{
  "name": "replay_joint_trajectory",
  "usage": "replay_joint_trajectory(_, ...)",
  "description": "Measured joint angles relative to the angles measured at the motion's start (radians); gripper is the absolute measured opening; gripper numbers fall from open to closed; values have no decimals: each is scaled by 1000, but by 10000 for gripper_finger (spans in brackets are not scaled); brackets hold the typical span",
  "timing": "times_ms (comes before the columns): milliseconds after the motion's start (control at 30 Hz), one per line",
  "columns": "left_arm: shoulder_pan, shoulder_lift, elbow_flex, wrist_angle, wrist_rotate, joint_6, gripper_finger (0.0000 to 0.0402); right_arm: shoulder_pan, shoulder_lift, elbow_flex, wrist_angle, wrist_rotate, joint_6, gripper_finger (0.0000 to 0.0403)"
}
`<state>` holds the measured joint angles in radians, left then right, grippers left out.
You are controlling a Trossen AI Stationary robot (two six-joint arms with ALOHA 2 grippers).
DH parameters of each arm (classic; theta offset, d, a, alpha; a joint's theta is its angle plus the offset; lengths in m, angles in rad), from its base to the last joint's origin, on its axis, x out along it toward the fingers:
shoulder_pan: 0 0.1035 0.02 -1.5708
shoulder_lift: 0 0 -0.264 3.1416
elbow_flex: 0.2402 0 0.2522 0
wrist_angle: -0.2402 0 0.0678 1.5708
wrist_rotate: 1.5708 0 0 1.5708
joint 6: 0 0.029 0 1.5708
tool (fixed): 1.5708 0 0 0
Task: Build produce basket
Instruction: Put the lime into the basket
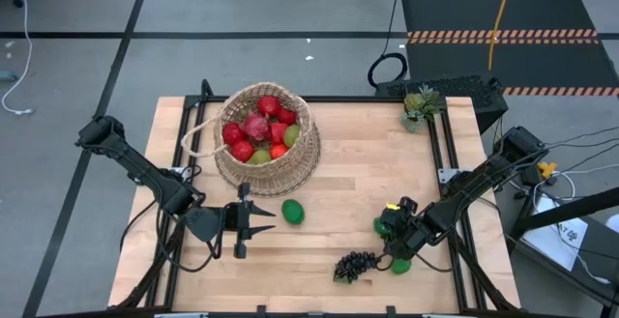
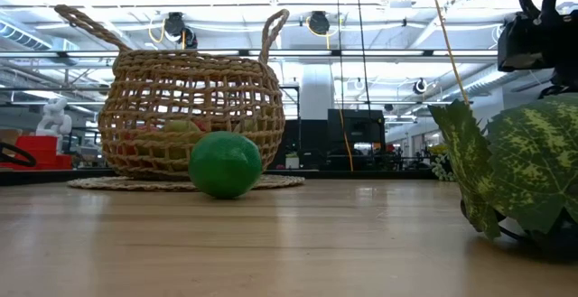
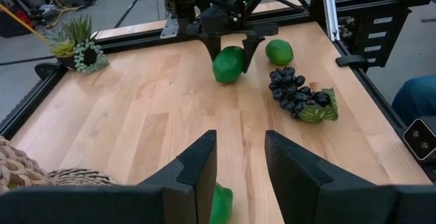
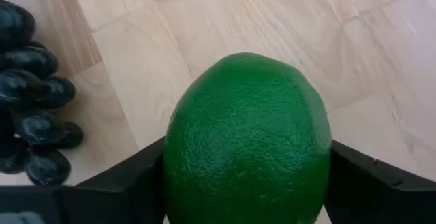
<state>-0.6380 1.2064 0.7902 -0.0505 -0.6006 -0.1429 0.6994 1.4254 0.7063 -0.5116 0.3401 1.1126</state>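
The woven basket (image 1: 266,142) stands at the table's far left-centre, holding several red and yellow-green fruits. One green lime (image 1: 293,212) lies loose on the wood just beyond my left gripper (image 1: 253,219), which hovers open with nothing between its fingers. My right gripper (image 1: 390,229) is near the table's right front, shut on a second lime (image 4: 248,135). A third lime (image 1: 399,265) and a dark grape bunch (image 1: 355,265) with a green leaf lie close by, toward the near edge. My right gripper has the lime pinched between its two fingers, one on each of its opposite sides (image 4: 170,163). The fingers (image 3: 212,47) come at it from above, slanting steeply down. The lime appears to sit on the table top under the fingers.
A small spiky potted plant (image 1: 419,105) stands at the far right corner. Black frame rails (image 1: 447,154) run along the table's sides. Bare wood lies between the basket and my right gripper.
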Motion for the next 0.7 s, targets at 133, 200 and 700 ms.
replay_joint_trajectory(133,0,0,0,0,0,0,127,0,0,0,30,1,-1,293)
replay_joint_trajectory(200,0,0,0,0,0,0,127,0,0,0,43,1,0,307)
replay_joint_trajectory(700,0,0,0,2,0,-9,127,0,-206,0,395,232,-371,302)
